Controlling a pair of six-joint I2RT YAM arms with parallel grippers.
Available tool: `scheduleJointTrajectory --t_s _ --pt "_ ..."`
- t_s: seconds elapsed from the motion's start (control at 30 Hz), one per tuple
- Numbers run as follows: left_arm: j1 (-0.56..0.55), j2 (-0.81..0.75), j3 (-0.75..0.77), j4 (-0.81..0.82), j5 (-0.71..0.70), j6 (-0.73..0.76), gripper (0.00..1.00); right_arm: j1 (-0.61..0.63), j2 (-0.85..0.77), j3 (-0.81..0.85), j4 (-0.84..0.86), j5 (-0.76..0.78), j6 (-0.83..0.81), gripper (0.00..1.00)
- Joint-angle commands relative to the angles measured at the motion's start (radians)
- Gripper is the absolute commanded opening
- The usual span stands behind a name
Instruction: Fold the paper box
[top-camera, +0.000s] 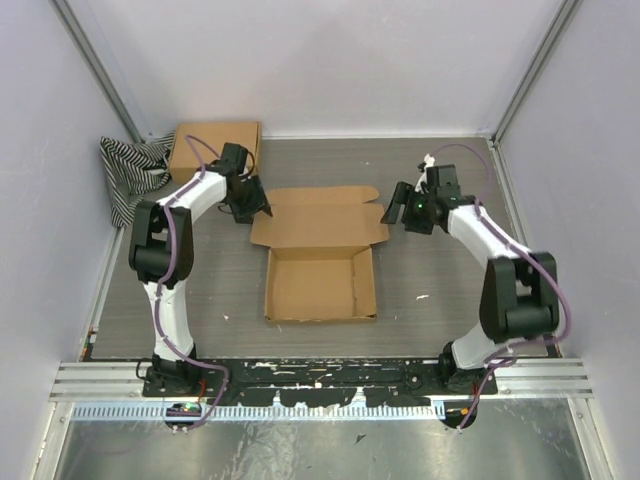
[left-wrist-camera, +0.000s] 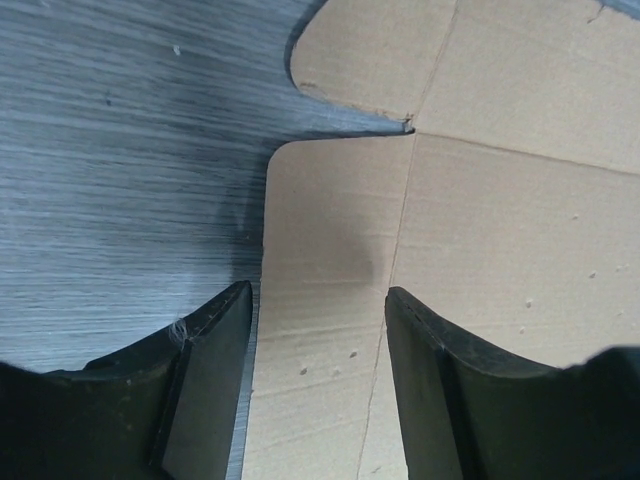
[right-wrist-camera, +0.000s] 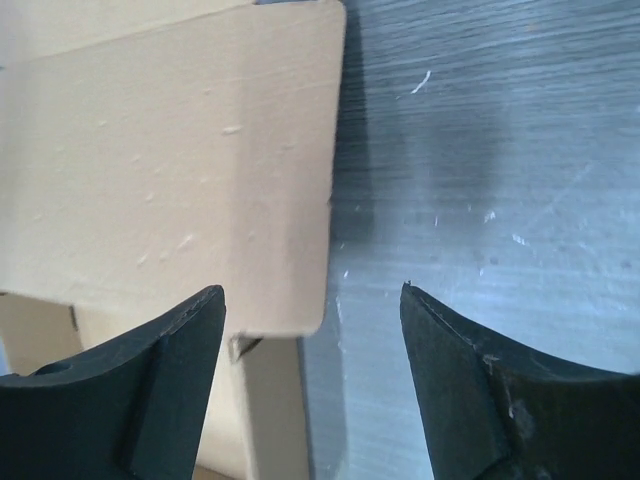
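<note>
Top external, paper box (top-camera: 320, 285), walls up, lid open

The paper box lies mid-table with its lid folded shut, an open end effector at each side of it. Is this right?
No. In the top external view the paper box has its lid lying open, not shut; the left end effector and right end effector do flank it, open.

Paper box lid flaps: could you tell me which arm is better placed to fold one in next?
Probably the left, narrowly. The left gripper is open with the paper box flap filling most of its gap; the right gripper is open too, but half its gap is over the table.
</note>
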Motion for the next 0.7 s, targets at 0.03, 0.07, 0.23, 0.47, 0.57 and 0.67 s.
scheduleJointTrajectory --t_s 0.03,0.07,0.23,0.47,0.57,0.67 --pt "0.002 -0.051 -0.061 0.043 0.026 -0.020 0.63 0.030 -0.290 -0.110 -0.057 0.023 0.018 0.76" --pt "0.002 -0.068 -0.082 0.052 0.014 -0.029 0.64 0.060 -0.337 -0.130 -0.084 0.036 0.023 0.76" --pt "0.003 -0.210 -0.214 0.113 -0.060 -0.053 0.67 0.263 -0.481 -0.214 -0.155 0.183 0.092 0.76" --pt "0.002 -0.251 -0.248 0.138 -0.040 -0.043 0.68 0.379 -0.409 -0.217 -0.163 0.353 0.123 0.72" --pt "0.003 -0.267 -0.273 0.155 -0.046 -0.039 0.68 0.413 -0.350 -0.189 -0.164 0.360 0.104 0.67" --pt "0.002 -0.293 -0.304 0.176 -0.052 -0.040 0.68 0.458 -0.281 -0.155 -0.166 0.391 0.091 0.64"
